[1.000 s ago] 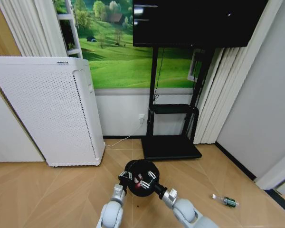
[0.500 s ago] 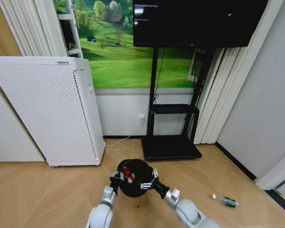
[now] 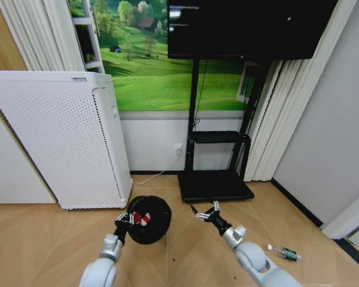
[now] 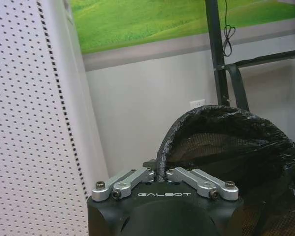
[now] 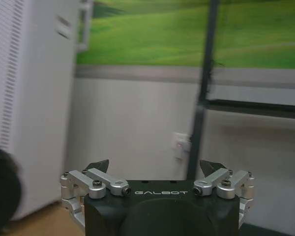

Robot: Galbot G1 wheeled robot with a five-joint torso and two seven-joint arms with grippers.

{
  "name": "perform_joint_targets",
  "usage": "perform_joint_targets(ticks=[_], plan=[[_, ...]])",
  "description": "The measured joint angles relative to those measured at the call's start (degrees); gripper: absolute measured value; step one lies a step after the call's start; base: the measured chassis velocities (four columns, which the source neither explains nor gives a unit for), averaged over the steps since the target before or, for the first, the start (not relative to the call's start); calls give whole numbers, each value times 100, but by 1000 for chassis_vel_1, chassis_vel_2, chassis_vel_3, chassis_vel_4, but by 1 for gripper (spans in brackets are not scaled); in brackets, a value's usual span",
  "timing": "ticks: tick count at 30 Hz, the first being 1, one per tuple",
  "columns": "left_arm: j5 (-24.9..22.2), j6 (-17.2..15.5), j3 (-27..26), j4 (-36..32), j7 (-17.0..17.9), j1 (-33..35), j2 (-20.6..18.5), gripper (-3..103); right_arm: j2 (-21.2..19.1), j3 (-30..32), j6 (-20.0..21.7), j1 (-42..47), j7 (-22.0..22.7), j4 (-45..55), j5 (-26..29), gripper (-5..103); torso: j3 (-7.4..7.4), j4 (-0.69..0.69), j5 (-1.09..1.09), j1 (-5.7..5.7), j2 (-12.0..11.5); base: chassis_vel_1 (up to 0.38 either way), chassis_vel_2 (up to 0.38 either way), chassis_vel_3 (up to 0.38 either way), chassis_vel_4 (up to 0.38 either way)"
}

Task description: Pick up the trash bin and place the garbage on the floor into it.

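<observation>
The small black round mesh trash bin, lined with a dark plastic bag, is held off the wooden floor by the left gripper, whose jaws are clamped on its rim, probably so it can be carried to the litter. Red and white wrapper pieces are seen inside it. The right gripper is held apart, jaws spread and empty. A small clear plastic bottle with a green label lies on the floor to the right, not yet collected.
</observation>
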State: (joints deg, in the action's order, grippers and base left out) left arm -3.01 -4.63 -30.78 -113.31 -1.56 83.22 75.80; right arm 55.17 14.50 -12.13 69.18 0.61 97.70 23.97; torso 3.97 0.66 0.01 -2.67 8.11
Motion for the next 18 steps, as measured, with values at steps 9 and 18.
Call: perform_joint_targets(ticks=[9,18], plan=[[38,108,-159,-70,-23,63,289,5,620,736,1175,94,1866,-536,-372,100,0,0,1,0,0,0,0,0,0],[85,160,-177,-116,-30,114,352,5,536,1279,698,573,991,-151,5,100,0,-1,-1,0,0,0,0,0,0]])
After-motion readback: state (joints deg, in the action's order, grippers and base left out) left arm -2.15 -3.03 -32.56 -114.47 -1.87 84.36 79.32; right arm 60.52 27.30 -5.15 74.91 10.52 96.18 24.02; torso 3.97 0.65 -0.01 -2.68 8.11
